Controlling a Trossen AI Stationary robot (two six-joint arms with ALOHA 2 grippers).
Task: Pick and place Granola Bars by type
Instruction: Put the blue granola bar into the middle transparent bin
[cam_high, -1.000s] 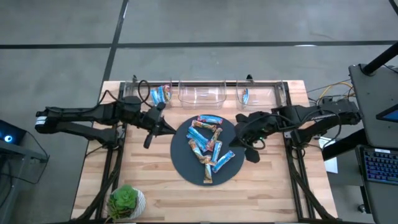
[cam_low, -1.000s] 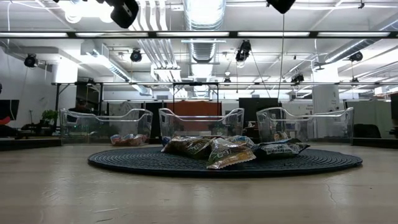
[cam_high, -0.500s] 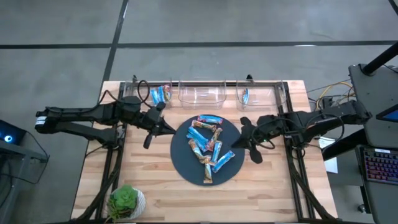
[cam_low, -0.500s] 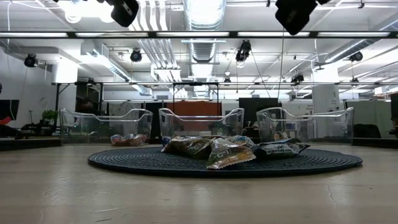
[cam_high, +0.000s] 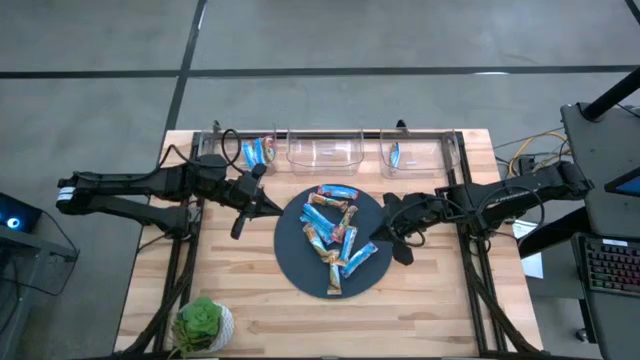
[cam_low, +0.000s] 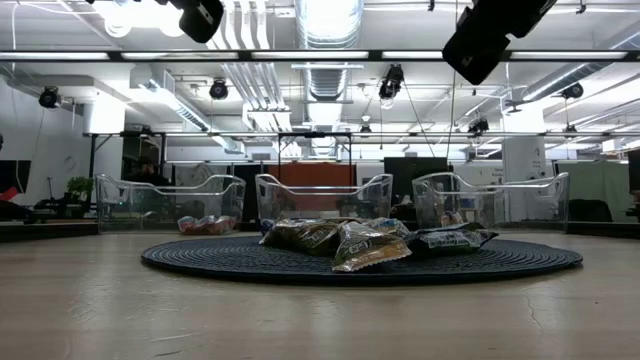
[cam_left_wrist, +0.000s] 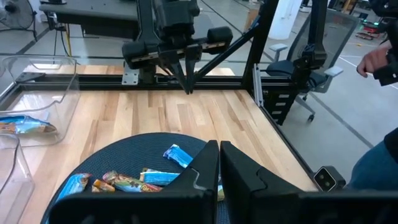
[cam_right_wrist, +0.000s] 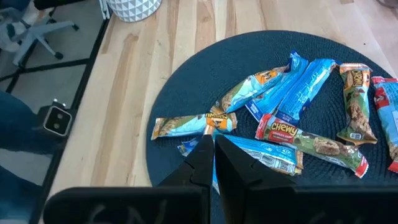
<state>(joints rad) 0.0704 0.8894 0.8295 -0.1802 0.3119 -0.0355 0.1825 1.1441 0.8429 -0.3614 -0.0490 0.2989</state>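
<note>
Several granola bars in bright blue, blue-and-red and brown-tan wrappers lie in a loose heap on a dark round mat; the right wrist view shows them close. My right gripper hangs shut above the mat's right edge, tipped down toward the heap. My left gripper waits shut, high above the mat's left edge. Both grippers are clear of the bars.
Three clear bins stand along the far edge: the left one holds blue-and-red bars, the middle one shows none, the right one holds a blue bar. A potted plant sits at the near left corner. A person's hand shows beyond the table.
My right gripper has come down toward the mat's right edge, staying shut; in the low view it drops into the picture from above. The bars lie as before.
</note>
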